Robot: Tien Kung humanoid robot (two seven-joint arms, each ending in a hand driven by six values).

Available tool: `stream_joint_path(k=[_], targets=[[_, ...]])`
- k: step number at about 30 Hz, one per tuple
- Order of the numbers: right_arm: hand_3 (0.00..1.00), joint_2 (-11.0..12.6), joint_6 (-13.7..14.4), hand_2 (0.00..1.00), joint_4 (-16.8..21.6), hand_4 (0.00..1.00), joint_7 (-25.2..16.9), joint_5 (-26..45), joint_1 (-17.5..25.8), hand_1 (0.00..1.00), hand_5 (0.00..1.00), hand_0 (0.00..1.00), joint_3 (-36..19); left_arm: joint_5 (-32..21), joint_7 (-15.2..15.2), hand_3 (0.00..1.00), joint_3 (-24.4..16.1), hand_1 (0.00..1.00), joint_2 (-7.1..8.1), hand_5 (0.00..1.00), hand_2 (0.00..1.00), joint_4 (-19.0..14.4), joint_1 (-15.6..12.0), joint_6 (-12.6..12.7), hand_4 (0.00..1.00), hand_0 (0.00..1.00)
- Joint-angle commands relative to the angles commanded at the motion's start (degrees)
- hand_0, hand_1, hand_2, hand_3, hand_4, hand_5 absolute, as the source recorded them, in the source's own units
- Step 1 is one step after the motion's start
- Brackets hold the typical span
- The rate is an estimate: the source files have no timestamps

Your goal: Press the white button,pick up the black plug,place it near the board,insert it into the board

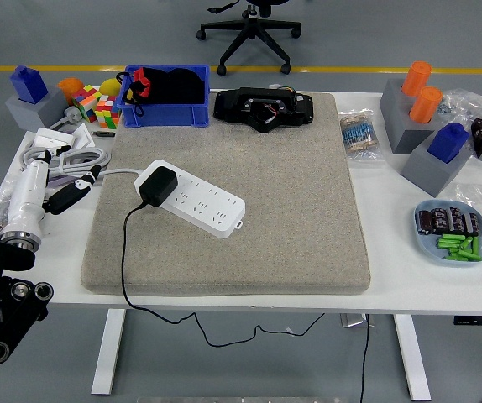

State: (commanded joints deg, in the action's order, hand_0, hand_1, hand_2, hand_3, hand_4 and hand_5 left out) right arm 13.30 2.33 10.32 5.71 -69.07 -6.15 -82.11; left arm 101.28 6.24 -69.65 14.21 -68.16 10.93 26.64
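The black plug (157, 185) sits in the power strip (192, 200); the left hand (2, 306), fingers' state unclear, waits low, must reach the strip's button.

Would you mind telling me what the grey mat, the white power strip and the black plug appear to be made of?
The grey mat looks like felt or a similar fibrous fabric: matte, speckled, soft edges. The white power strip seems to be smooth hard plastic with a slight sheen. The black plug looks like matte moulded plastic, and its cable probably has a rubbery sheath.
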Motion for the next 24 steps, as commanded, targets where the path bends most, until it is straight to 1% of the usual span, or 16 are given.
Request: stream_joint_path(k=[24], targets=[[0.584,0.23,0.0,0.585,0.0,0.659,0.04,0.37,-0.22,0.588,0.398,0.62,0.68,-0.89,-0.23,0.828,-0.2,0.965,0.28,0.668,0.905,-1.06,-0.01,0.16,0.84,0.991]])
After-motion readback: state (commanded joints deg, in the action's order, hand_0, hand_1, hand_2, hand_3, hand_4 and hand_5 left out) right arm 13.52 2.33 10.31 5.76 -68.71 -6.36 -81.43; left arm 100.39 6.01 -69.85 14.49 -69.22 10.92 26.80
